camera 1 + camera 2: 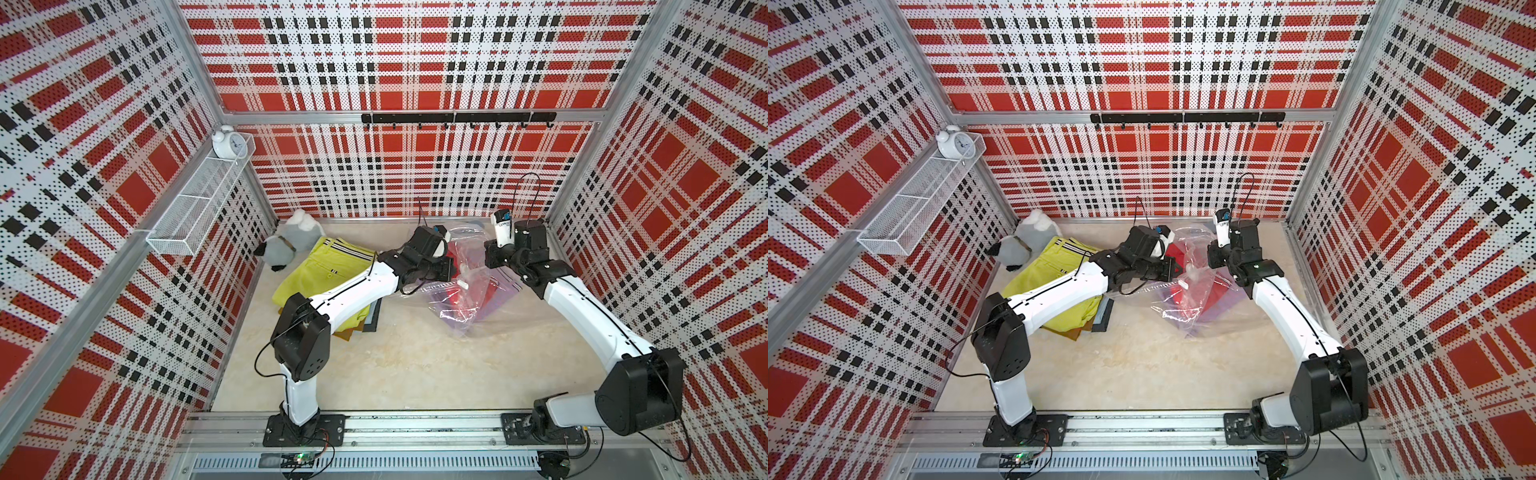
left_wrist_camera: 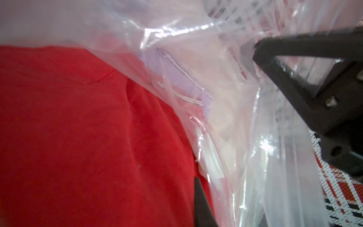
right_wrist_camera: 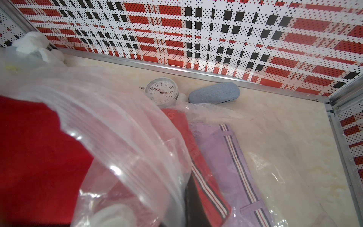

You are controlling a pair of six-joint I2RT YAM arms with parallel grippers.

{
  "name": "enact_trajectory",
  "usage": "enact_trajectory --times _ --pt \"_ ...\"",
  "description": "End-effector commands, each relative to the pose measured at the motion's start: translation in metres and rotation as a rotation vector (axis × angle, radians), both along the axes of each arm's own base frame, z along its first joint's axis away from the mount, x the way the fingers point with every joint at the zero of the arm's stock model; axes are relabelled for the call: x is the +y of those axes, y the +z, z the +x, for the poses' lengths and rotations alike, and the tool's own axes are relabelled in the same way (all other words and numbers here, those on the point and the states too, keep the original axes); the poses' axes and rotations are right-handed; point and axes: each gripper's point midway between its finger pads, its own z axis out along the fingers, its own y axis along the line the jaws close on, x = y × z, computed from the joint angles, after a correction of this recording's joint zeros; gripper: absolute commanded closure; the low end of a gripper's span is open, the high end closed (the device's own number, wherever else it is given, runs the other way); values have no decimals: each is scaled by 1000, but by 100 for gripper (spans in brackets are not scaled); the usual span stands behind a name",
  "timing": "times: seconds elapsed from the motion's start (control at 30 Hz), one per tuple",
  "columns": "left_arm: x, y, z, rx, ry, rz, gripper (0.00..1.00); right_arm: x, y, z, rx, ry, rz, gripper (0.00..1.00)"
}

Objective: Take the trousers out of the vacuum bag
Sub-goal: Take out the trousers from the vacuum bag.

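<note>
The right gripper (image 1: 493, 258) is clamped on the vacuum bag (image 1: 465, 309); the left gripper (image 1: 449, 268) pinches the red trousers (image 2: 78, 127) at its mouth; the lilac trousers (image 3: 222, 157) lie inside; the yellow-green trousers (image 1: 324, 266) lie outside, just beside it.

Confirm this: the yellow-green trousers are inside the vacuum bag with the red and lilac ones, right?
No. In both top views the yellow-green trousers lie outside the vacuum bag, atop a pile beside it; the red trousers and lilac trousers are inside.

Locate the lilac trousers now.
The lilac trousers lie inside the vacuum bag on the right half of the table, beside the red trousers, seen best in the right wrist view.
</note>
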Motion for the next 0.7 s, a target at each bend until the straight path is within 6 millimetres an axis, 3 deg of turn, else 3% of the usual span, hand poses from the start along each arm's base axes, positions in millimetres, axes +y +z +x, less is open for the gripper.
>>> enact_trajectory --times 0.0,0.27,0.5,0.67 --pt "33 83 34 -209 72 -122 100 -10 5 -2 -21 -39 -17 100" --pt "70 93 65 -230 118 -112 100 -16 4 -9 -21 -56 -43 100" --pt "67 127 67 -265 66 -161 100 -20 -6 -8 -7 -70 -60 100" --pt "51 152 67 -295 20 -179 100 -20 -16 -9 11 -75 -62 100"
